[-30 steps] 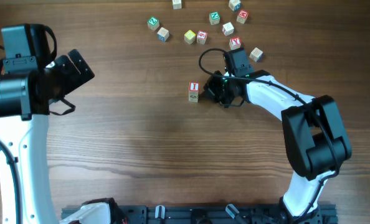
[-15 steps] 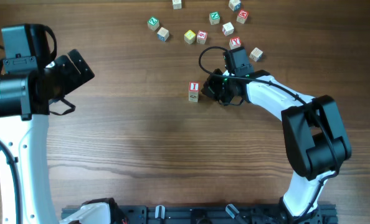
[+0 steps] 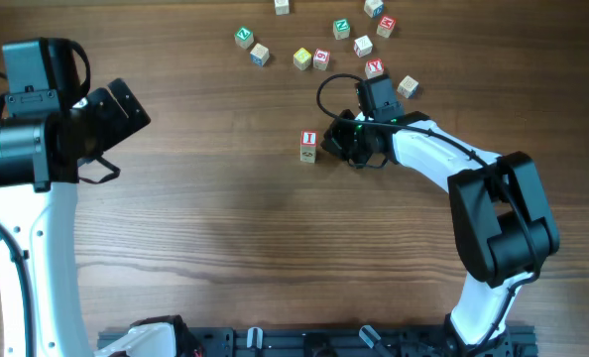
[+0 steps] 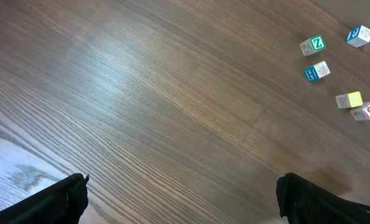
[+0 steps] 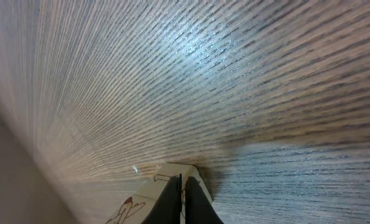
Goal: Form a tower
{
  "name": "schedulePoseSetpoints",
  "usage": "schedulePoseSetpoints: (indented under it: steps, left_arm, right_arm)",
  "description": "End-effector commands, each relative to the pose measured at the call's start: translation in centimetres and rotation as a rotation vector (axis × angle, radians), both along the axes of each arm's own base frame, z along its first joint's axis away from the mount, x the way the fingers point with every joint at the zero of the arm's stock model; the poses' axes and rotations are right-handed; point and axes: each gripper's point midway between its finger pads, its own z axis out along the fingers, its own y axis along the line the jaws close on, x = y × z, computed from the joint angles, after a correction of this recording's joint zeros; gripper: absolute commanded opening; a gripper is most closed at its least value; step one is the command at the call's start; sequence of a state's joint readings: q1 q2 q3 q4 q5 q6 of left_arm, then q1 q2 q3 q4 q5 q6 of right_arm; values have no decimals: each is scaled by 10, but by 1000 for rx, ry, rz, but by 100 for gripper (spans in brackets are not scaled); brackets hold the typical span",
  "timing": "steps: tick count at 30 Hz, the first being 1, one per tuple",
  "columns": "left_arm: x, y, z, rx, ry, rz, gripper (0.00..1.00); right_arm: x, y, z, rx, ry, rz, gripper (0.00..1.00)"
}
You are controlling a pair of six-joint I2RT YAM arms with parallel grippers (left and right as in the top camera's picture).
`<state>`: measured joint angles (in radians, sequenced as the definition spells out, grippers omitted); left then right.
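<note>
The tower (image 3: 308, 146) is a narrow stack of small wooden alphabet cubes, its top face white with a red "I", standing mid-table. My right gripper (image 3: 332, 147) sits just to its right, low over the wood. In the right wrist view the two black fingers (image 5: 180, 186) are pressed together with nothing between them, their tips right against the pale side of the tower (image 5: 144, 202). My left gripper (image 3: 126, 111) hangs far off at the left. Its jaws (image 4: 182, 190) stand wide open over bare wood.
Several loose alphabet cubes lie scattered along the far edge: a green one (image 3: 243, 37), a yellow one (image 3: 301, 59), a red "Y" cube (image 3: 376, 68) and a plain one (image 3: 408, 86) close behind the right wrist. The left wrist view shows some of them (image 4: 349, 99).
</note>
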<state>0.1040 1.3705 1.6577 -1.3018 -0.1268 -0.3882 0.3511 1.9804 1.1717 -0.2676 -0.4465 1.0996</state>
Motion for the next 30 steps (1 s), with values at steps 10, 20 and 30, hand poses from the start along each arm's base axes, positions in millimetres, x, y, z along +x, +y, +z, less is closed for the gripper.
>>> schedulePoseSetpoints:
  steps: [10,20,30]
  left_arm:
    - [-3,2,4,1,-17,15,100]
    - [-3,2,4,1,-17,15,100]
    - [-3,2,4,1,-17,15,100]
  right_arm:
    - [-9,2,-14,-15,41,10,5]
    - [-10,5,-13,-10,38,16,5]
    - [-9,6,-12,-4,32,19,5]
